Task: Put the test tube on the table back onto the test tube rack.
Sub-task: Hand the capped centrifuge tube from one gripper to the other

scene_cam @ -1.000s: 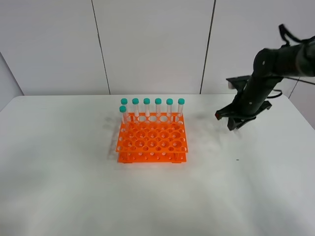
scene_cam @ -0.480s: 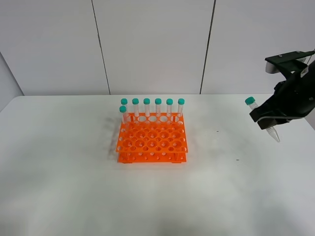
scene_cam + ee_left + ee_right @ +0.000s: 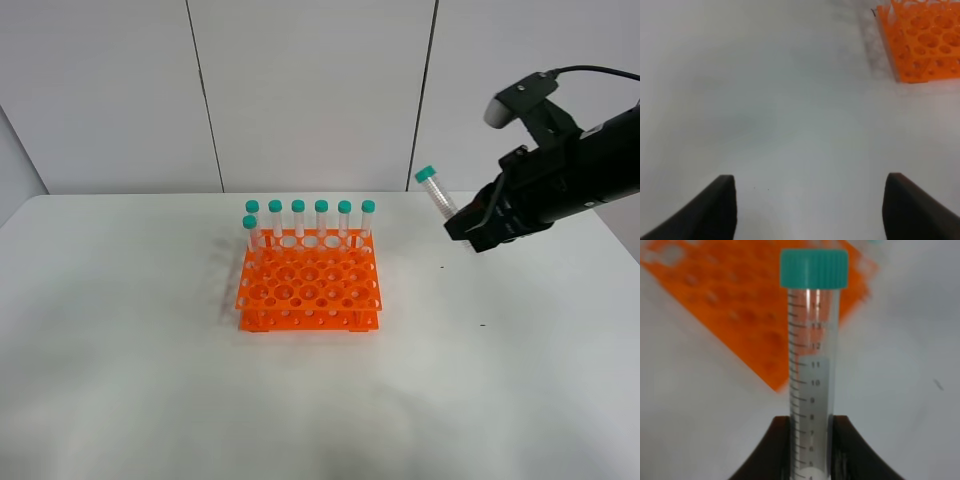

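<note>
My right gripper [image 3: 468, 228] is shut on the test tube [image 3: 437, 197], a clear tube with a teal cap, held tilted in the air to the right of the test tube rack [image 3: 309, 285]. In the right wrist view the test tube [image 3: 813, 360] stands between the dark fingers [image 3: 772, 450], with the orange rack [image 3: 745, 305] blurred behind it. Several teal-capped tubes [image 3: 321, 218] stand in the rack's back row, one more at the left. My left gripper [image 3: 809, 205] is open over the bare table [image 3: 765, 110], the rack's corner [image 3: 922, 40] off to one side.
The white table [image 3: 150, 380] spreads wide around the rack. A pale panelled wall [image 3: 300, 90] rises behind its far edge. The left arm does not show in the high view.
My right gripper rose from the table at the right with the test tube, then carried it leftward toward the rack. The left gripper has not moved.
</note>
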Tool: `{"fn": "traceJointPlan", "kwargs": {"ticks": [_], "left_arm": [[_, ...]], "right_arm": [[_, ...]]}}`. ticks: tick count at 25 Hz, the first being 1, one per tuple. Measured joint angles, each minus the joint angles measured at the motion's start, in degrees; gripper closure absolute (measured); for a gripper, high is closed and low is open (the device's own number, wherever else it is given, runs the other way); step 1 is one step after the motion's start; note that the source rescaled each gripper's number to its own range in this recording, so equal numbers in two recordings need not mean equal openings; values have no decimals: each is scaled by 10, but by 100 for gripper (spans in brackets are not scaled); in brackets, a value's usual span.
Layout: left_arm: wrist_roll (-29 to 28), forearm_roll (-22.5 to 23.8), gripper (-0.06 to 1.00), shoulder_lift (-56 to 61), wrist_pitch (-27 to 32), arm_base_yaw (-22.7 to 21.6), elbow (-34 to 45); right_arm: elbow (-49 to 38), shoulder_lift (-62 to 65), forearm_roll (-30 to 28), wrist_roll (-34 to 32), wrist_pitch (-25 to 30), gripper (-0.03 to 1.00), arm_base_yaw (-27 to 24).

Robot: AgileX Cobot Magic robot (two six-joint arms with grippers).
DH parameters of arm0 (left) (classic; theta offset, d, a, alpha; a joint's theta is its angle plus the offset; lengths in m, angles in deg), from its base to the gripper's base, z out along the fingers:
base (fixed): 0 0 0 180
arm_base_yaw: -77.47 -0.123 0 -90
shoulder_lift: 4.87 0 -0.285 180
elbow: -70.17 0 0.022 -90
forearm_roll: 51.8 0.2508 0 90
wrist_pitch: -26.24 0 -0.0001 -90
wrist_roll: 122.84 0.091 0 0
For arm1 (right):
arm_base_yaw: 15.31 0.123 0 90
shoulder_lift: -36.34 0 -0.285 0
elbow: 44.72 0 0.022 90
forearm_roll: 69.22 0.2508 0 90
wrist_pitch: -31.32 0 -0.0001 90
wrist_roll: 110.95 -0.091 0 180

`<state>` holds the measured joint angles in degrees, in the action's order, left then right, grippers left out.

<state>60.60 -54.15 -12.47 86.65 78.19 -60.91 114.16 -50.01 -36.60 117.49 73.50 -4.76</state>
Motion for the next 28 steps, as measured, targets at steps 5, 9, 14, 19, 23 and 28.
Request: {"fn": "traceJointPlan", "kwargs": {"ticks": [5, 9, 14, 19, 23, 28], "left_arm": [[0, 0, -6, 0, 0, 0, 0], [0, 0, -6, 0, 0, 0, 0], [0, 0, -6, 0, 0, 0, 0], [-43, -15, -6, -19, -29, 0, -36], [-24, -53, -6, -131, -75, 0, -87], [48, -134, -6, -306, -181, 0, -127]], "right_arm": [[0, -5, 35, 20, -20, 94, 102], [0, -40, 88, 49, -26, 94, 146], [0, -90, 169, 118, -28, 94, 152], [2, -91, 200, 139, -30, 94, 152], [7, -91, 206, 140, -34, 94, 152], [7, -91, 206, 141, -35, 94, 152]]}}
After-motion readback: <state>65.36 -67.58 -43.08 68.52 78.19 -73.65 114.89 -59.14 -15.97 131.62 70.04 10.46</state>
